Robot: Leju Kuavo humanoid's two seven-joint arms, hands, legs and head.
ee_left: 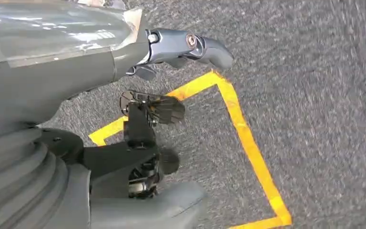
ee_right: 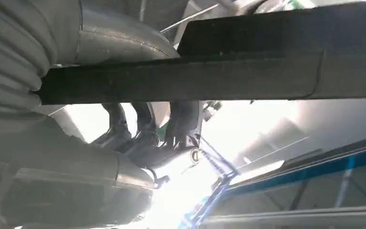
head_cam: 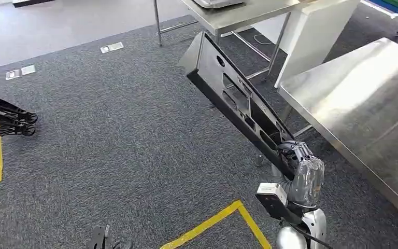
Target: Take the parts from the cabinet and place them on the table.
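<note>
Right hand point(head_cam: 296, 158) carries the panel point(head_cam: 233, 98) toward the table point(head_cam: 342, 98).
It grips the long black panel by its near end, the far end raised over the carpet point(head_cam: 124, 135), probably to clear the table's near edge. Left hand point(ee_left: 186, 47) hangs over yellow tape point(ee_left: 248, 138), holding nothing, fingers apart.

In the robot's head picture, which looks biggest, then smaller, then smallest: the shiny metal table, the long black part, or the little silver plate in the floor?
1. Shiny metal table: takes up the most picture, and its edge is cut off.
2. Long black part, held by the right hand. It is nearer the camera, which may flatter its size.
3. Silver floor plate: clearly the smallest.
</note>
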